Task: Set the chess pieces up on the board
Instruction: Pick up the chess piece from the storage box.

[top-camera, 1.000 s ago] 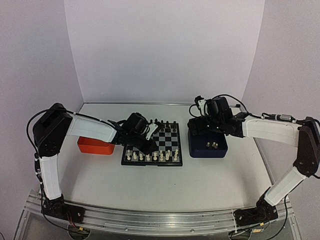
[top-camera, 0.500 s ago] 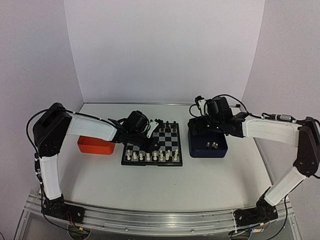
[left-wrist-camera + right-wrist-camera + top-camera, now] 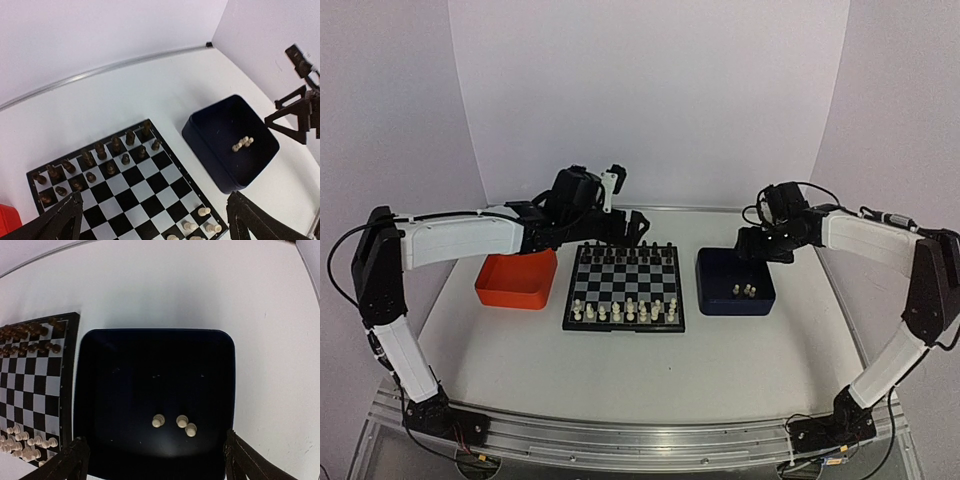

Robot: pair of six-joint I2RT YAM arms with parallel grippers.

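The left gripper [image 3: 628, 228] is spread wide, with nothing between its two black fingers [image 3: 55, 225]. It touches nothing and hangs in the air above the far edge of the board [image 3: 625, 283]. Its wrist view looks down on the board's far rows. The left arm rises from its base at the near left of the table [image 3: 620, 370]. It bends high at the elbow and reaches across, level, over the orange tray [image 3: 515, 280].

The right gripper [image 3: 760, 243] also stands wide apart and holds nothing. Its fingers [image 3: 67, 462] frame the bottom corners of its wrist view. It hovers above the far side of the dark blue tray [image 3: 735, 270], pointing down into it. The right arm climbs from its base at the near right, folds at the elbow by the right wall and stretches left toward the tray.

Some of the chess pieces [image 3: 625, 310] are cream-white. Most of these stand on the board, crowded into the two rows nearest the arm bases. Three more stand close together inside the blue tray, toward its near side [image 3: 175, 422].

The black chessmen [image 3: 625, 247] fill the board's two far rows. The board sits flat at the middle of the table. The orange tray lies just beside it on the left, and the blue tray near it on the right.
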